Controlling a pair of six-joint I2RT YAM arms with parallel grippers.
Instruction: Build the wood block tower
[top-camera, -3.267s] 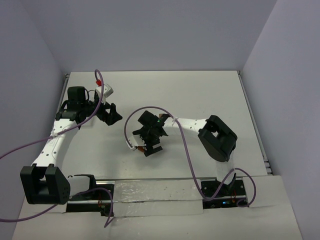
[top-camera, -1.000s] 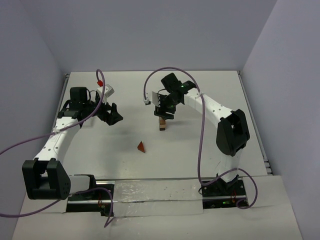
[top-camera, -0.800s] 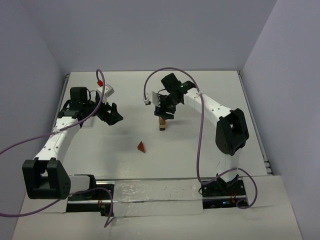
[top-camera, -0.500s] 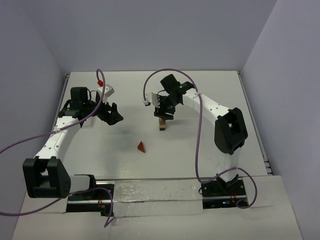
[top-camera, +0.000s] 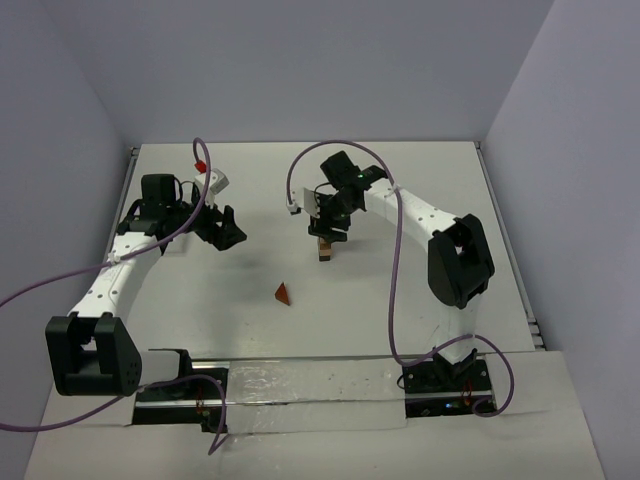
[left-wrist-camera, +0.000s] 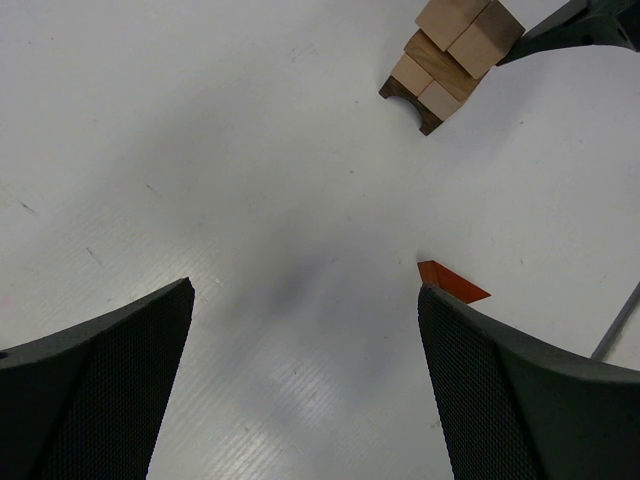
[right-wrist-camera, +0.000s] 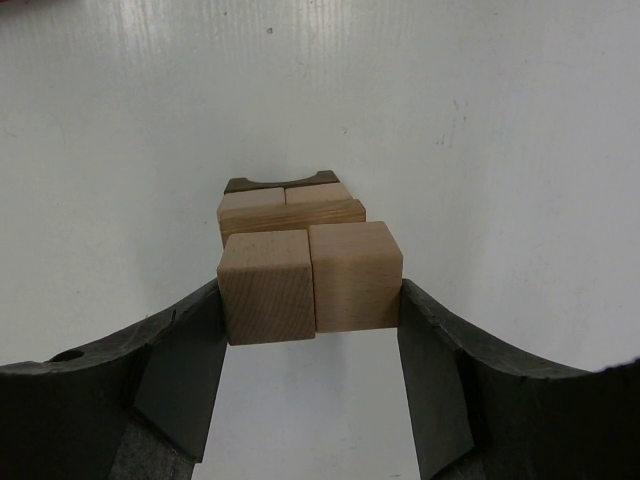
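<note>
Two tan cubes (right-wrist-camera: 310, 282) are clamped between the jaws of the right gripper (top-camera: 328, 230) atop the wood block tower (top-camera: 325, 250), judged not yet released. The reddish wedge (top-camera: 284, 293) lies well apart from the tower, seemingly yet to be placed, and the left gripper (top-camera: 227, 230) is held open, also well apart from the tower.

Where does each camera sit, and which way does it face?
Top external: above and behind the bases, looking down at the table; both arms show.
Left wrist: on the left arm, facing the wood block tower and red wedge across the table; open left gripper frames the view.
Right wrist: close above the tower; the right gripper clamps its top two cubes.
Shared: all three show the tower.
</note>
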